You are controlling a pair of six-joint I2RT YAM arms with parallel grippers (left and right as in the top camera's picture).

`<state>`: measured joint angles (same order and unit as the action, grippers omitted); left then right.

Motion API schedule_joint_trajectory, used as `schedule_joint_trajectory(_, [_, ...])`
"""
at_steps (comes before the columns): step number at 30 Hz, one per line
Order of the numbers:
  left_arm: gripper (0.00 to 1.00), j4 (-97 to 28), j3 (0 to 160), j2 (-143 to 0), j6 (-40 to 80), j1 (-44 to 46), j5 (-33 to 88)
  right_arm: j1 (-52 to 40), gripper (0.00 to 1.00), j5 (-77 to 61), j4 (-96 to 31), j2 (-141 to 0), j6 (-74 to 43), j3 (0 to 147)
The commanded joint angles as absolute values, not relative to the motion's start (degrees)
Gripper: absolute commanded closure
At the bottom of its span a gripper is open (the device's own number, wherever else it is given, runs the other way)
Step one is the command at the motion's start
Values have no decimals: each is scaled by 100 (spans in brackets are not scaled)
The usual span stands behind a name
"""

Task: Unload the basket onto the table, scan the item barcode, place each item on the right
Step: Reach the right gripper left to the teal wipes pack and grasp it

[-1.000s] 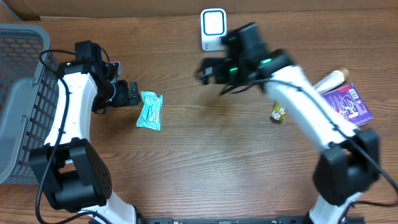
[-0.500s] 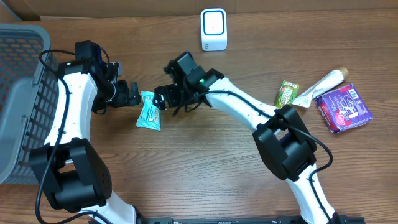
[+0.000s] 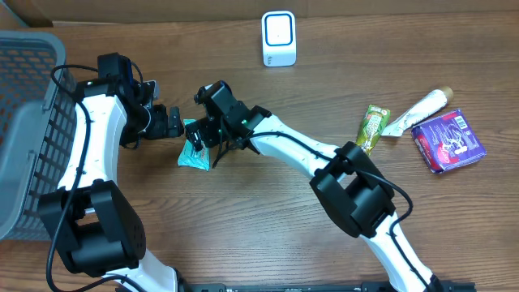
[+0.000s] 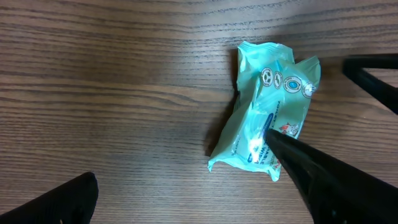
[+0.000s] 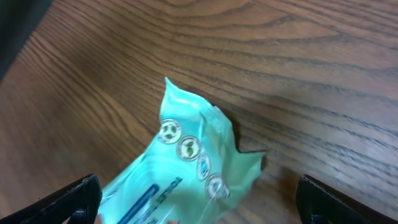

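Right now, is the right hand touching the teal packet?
Cannot tell. The right wrist view has the teal packet inside the open right hand, fingertips cropped at the frame edge; overhead, the hand overlaps it.

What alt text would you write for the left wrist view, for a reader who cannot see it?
A crumpled teal packet lies on a wooden table, its printing visible. The open left gripper hovers over it, with one dark fingertip of the right gripper overlapping the packet's lower edge in this view.
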<state>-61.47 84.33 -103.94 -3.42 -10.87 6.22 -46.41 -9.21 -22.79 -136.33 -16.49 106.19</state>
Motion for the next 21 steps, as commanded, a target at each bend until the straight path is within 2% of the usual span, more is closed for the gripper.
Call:
schedule_joint_trajectory(1, [0, -6141, 8414, -10283, -449, -1048, 620, -4644, 0, -744, -2130, -13808, -1490, 10763])
schedule_joint_trajectory(5, [0, -6139, 8414, -10283, -449, -1048, 620, -4644, 0, -517, -2119, -13937, -1492, 10763])
schedule_joint_trajectory(17, [0, -6139, 8412, -10283, -447, -1048, 620, -4637, 0, 2016, -3009, -14066, -1439, 10718])
schedule_joint_trajectory(21, [0, -6141, 8414, -10283, -449, -1048, 620, -4628, 0, 2436, -3439, -14059, -1094, 10737])
